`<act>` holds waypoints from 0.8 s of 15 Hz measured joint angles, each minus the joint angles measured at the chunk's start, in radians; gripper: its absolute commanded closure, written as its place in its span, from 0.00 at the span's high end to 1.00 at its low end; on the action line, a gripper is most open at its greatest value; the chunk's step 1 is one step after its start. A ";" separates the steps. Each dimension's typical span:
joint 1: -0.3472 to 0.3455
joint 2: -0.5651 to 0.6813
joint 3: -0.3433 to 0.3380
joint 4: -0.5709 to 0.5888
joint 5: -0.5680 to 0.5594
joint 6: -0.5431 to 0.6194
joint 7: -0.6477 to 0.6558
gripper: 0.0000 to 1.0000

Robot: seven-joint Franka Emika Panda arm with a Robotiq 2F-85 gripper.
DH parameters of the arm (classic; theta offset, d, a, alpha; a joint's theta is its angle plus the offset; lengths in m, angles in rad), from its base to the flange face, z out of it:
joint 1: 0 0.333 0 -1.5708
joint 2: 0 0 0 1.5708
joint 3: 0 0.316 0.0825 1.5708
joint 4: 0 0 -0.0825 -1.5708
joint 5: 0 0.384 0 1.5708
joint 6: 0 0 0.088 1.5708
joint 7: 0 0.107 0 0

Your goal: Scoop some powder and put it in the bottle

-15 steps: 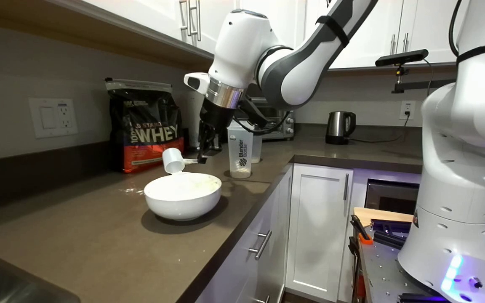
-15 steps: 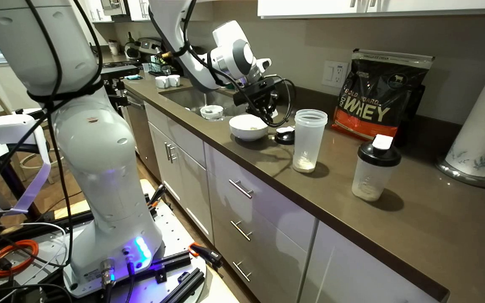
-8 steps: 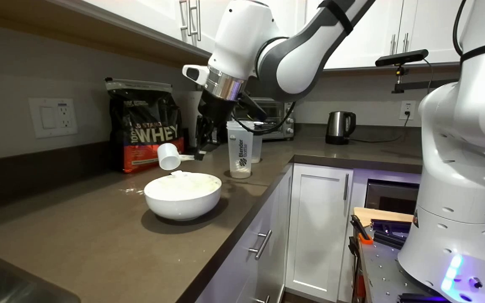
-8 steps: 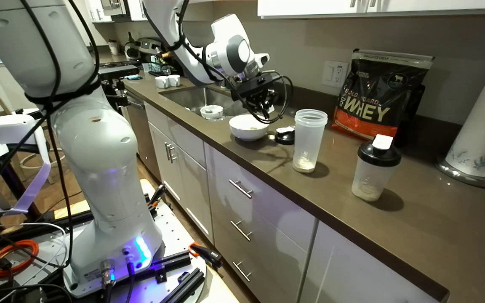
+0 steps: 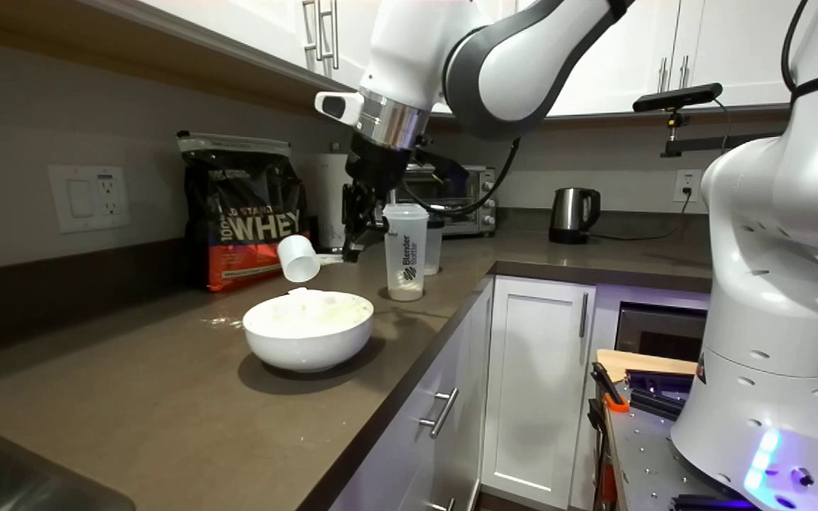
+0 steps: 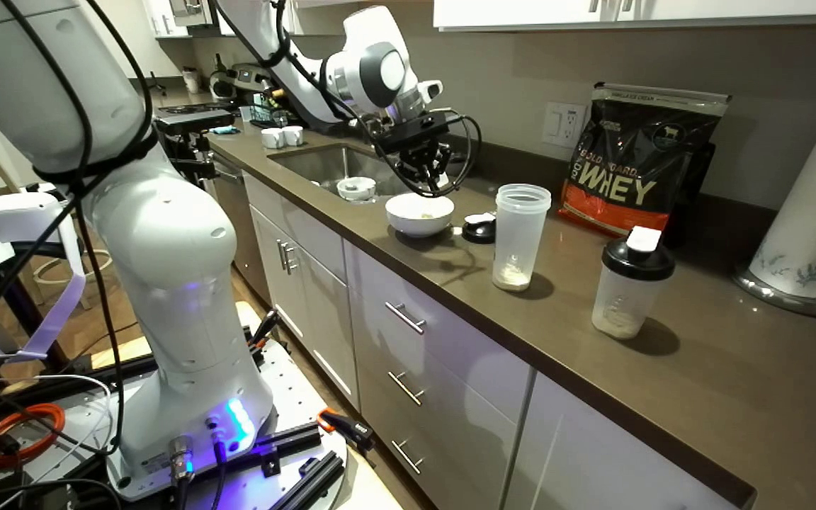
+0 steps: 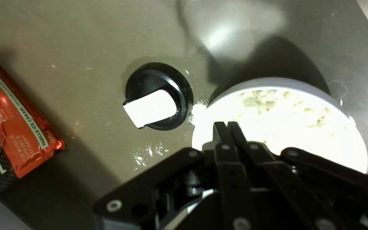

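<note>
Sitting near white bowl (image 5: 307, 349), black lid (image 7: 159, 97), whey bag (image 6: 638, 163), bottle (image 6: 521, 237)

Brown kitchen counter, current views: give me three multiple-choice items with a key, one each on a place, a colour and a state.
1. Where is the white plastic scoop held by the black two-fingered gripper, relative to the white round bowl of pale powder?
A. Sunk inside it
B. Raised above its rim
C. Underneath it

2. What colour is the lower front of the upright black bag printed WHEY?
A. Blue
B. Green
C. Orange-red

3. What state is the tall translucent plastic shaker cup in?
A. Upright, open-topped
B. Upright, lid on
C. Tipped onto its side

1: B, an exterior view shows a gap between scoop and bowl.
2: C, orange-red shows beneath the black in both exterior views.
3: A, its bare rim faces up in an exterior view.
</note>
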 measured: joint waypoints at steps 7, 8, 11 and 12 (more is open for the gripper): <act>0.006 -0.029 0.001 -0.001 -0.014 -0.104 0.000 0.01; 0.009 -0.029 0.001 -0.002 -0.013 -0.106 0.000 0.01; 0.015 -0.029 0.003 -0.010 -0.013 -0.108 0.000 0.01; 0.015 -0.028 0.004 -0.014 -0.013 -0.108 0.000 0.01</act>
